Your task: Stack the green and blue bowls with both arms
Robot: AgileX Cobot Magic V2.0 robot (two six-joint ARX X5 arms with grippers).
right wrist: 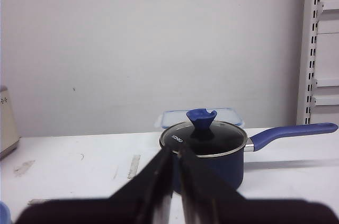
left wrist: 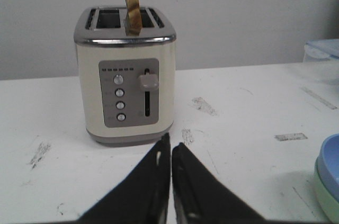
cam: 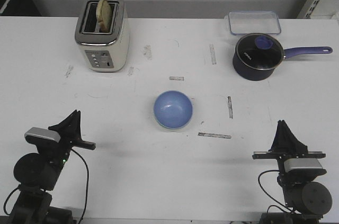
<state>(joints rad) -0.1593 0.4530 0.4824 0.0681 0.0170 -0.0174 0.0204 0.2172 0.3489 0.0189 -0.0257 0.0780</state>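
Observation:
The light blue bowl (cam: 173,109) stands in the middle of the table. In the left wrist view the blue bowl (left wrist: 331,155) sits nested inside the pale green bowl (left wrist: 324,198), whose rim shows below it. In the front view only a thin pale edge shows under the blue bowl. My left gripper (cam: 74,116) is shut and empty at the front left, well apart from the bowls; its closed tips (left wrist: 171,142) point toward the toaster. My right gripper (cam: 282,126) is shut and empty at the front right; its tips (right wrist: 176,150) point toward the saucepan.
A cream toaster (cam: 103,33) with a bread slice stands at the back left. A dark navy saucepan (cam: 257,56) with a glass lid and long handle is at the back right, with a clear lidded container (cam: 254,21) behind it. Tape marks dot the table.

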